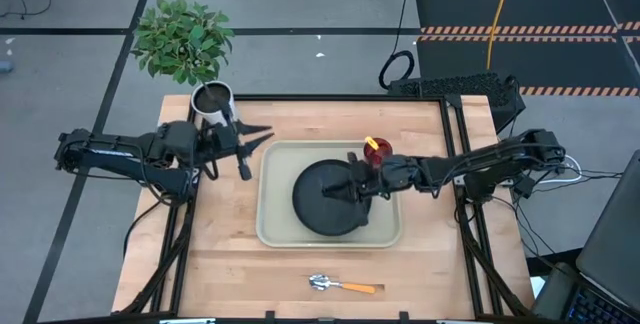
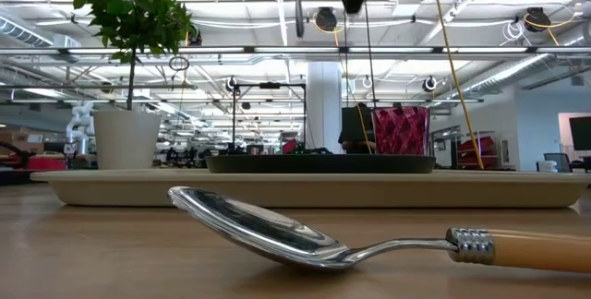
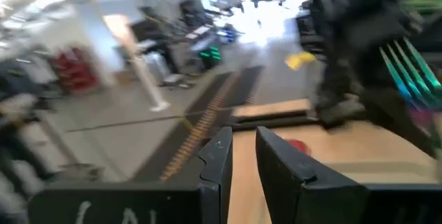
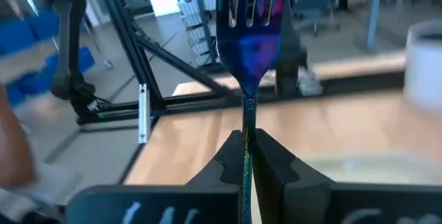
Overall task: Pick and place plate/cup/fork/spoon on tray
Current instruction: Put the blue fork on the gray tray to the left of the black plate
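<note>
A cream tray (image 1: 275, 226) lies mid-table with the black plate (image 1: 318, 214) resting flat on it. The red cup (image 1: 378, 150) stands at the tray's far right corner. The spoon (image 1: 341, 284), with a metal bowl and an orange handle, lies on the wood near the front edge and fills the low view's foreground (image 2: 323, 239). My right gripper (image 1: 352, 186) hovers over the plate, shut on the blue fork (image 4: 250, 37). My left gripper (image 1: 262, 136) hangs left of the tray beside the plant pot, its fingers (image 3: 219, 162) a little apart with nothing between them. My right gripper pinches the fork's thin handle (image 4: 248, 124) between its two fingers. The fingers come level from the table's right side. The fork runs on along them, with its tines (image 4: 252, 3) pointing away past the fingertips. It is lifted clear, above the plate.
A white pot with a green plant (image 1: 183, 36) stands at the table's far left corner, close behind my left gripper. Bare wood lies left of the tray and between the tray and the front edge, where only the spoon rests.
</note>
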Controlling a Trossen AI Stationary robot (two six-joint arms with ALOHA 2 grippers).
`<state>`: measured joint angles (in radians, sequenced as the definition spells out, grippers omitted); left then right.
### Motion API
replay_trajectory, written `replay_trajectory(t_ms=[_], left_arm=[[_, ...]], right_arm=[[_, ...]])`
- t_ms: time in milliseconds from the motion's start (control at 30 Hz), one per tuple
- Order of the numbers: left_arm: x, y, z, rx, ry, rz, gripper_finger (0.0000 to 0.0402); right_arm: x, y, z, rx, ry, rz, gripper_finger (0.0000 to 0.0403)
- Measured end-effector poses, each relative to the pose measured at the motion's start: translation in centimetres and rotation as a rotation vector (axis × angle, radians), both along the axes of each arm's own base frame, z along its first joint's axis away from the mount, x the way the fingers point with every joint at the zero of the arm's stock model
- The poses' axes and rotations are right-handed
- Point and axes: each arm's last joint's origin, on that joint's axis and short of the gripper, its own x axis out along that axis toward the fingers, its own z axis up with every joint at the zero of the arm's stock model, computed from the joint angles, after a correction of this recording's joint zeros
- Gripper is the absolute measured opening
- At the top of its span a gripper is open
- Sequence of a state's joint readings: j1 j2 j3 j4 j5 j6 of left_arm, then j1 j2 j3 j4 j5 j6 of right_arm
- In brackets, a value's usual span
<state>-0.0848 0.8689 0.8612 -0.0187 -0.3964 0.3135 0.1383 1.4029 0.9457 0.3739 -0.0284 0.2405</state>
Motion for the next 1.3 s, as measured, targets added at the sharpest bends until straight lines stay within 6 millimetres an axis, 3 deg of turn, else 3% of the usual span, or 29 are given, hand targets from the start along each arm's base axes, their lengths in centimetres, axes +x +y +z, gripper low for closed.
replay_trajectory(t_ms=[200, 367, 533, 933, 1133, 1300], left_arm=[[1.6, -1.1, -1.6, -0.097, 0.085, -0.115, 0.0069], [4.7, -2.1, -5.3, -0.148, 0.25, -0.119, 0.0069], [6.4, -3.1, -6.6, -0.195, 0.251, -0.108, 0.0069], [4.7, -6.1, -6.6, -0.086, 0.134, 0.405, 0.0069], [5.0, -7.9, -7.9, 0.066, 0.192, 0.467, 0.0069], [6.1, -8.4, -9.4, 0.175, 0.224, 0.588, 0.0069]], right_arm=[[0.5, 0.1, 2.6, -0.27, -0.106, 0.033, 0.0], [0.6, -0.1, 2.7, -0.43, -0.139, 0.026, 0.0], [0.9, -0.1, 2.2, -0.508, -0.135, 0.031, 0.0], [1.5, -3.5, 2.4, -0.584, -0.094, -0.427, 0.0], [2.8, -4.7, 1.4, -0.507, -0.139, -0.463, 0.0002], [3.5, -4.6, 1.5, -0.509, -0.238, -0.458, 0.0001]])
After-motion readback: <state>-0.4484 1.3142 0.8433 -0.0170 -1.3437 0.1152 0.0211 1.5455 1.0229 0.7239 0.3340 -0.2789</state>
